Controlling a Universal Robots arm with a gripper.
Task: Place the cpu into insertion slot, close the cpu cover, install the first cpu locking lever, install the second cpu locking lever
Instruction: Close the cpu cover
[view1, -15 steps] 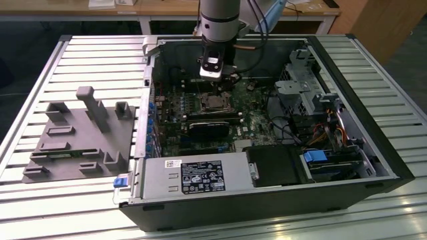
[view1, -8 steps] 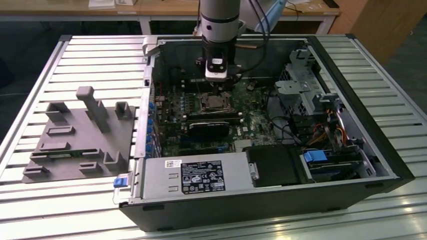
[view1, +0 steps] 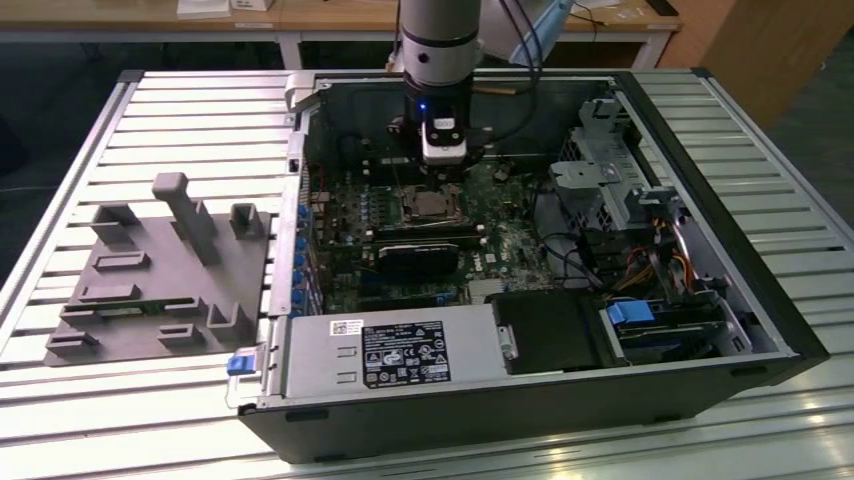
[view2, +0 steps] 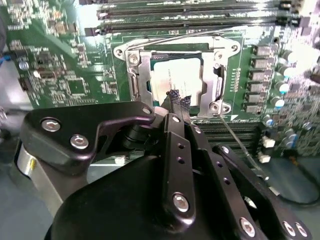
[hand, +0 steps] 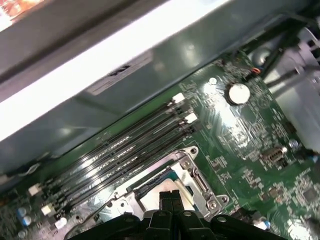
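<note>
The gripper (view2: 176, 96), fingers pressed together and gripping nothing, is hovering just above the insertion slot (view2: 222, 85). There the cpu (view2: 180, 75) is lying framed by the cpu cover (view2: 145, 75). Around the slot, the open computer case (view1: 534, 420) is resting on a slatted metal table (view1: 174, 100).

cpu (view2: 177, 75) in insertion slot (view2: 149, 86), memory slots (view2: 190, 17) beside

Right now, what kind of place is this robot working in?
Probably a robotics lab or workshop. An opened computer case lies on a slatted metal table, a grey block of holders sits beside it, and wooden desks stand behind.
</note>
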